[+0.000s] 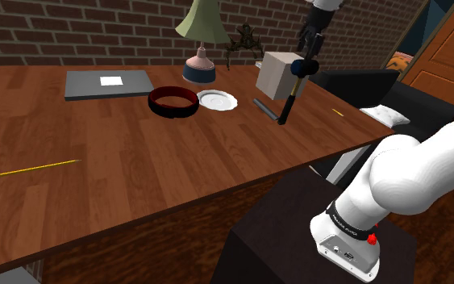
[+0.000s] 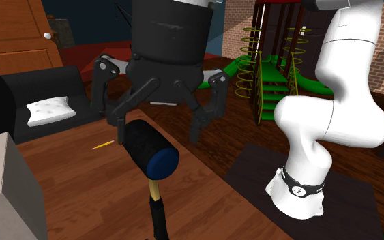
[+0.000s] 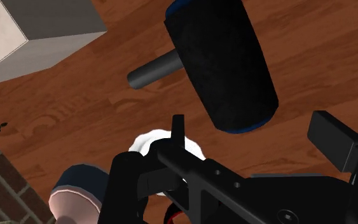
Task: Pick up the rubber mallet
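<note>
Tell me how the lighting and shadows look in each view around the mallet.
Shoulder view: even light, a paler patch on the wooden table, no hard shadow under the mallet. Second exterior view: the black claw shows little shading, while the mallet's blue face catches some light. Wrist view: claw body nearly featureless black; table evenly lit.

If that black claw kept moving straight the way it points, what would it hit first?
Most likely the black mallet with its blue-faced head, directly ahead of the black gripper, whose fingers stand open; exact depth is unclear.
</note>
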`<state>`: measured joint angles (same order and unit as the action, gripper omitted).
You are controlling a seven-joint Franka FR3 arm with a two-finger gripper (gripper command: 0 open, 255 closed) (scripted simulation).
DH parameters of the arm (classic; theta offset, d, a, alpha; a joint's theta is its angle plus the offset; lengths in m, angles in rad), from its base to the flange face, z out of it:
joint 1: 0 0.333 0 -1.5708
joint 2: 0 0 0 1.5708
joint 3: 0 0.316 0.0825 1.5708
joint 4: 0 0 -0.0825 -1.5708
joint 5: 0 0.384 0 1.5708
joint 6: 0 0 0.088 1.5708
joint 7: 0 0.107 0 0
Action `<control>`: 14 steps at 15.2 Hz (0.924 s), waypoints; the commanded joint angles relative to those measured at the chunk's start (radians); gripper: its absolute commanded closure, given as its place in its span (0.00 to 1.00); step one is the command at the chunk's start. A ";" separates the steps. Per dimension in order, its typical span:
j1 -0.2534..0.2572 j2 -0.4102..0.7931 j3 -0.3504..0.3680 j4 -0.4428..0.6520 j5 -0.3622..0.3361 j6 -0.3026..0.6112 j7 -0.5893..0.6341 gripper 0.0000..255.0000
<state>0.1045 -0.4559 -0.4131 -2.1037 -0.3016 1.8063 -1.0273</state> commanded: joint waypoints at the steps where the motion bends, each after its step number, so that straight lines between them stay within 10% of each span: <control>1: 0.001 0.010 -0.010 -0.019 -0.004 0.032 -0.012 0.00; 7: -0.003 0.007 -0.019 -0.082 -0.012 0.091 -0.003 0.00; 8: -0.002 0.010 -0.019 -0.079 -0.011 0.092 -0.003 1.00; 14: -0.002 0.010 -0.019 -0.079 -0.012 0.091 -0.003 1.00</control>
<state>0.1023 -0.4470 -0.4315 -2.1817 -0.3132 1.8979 -1.0306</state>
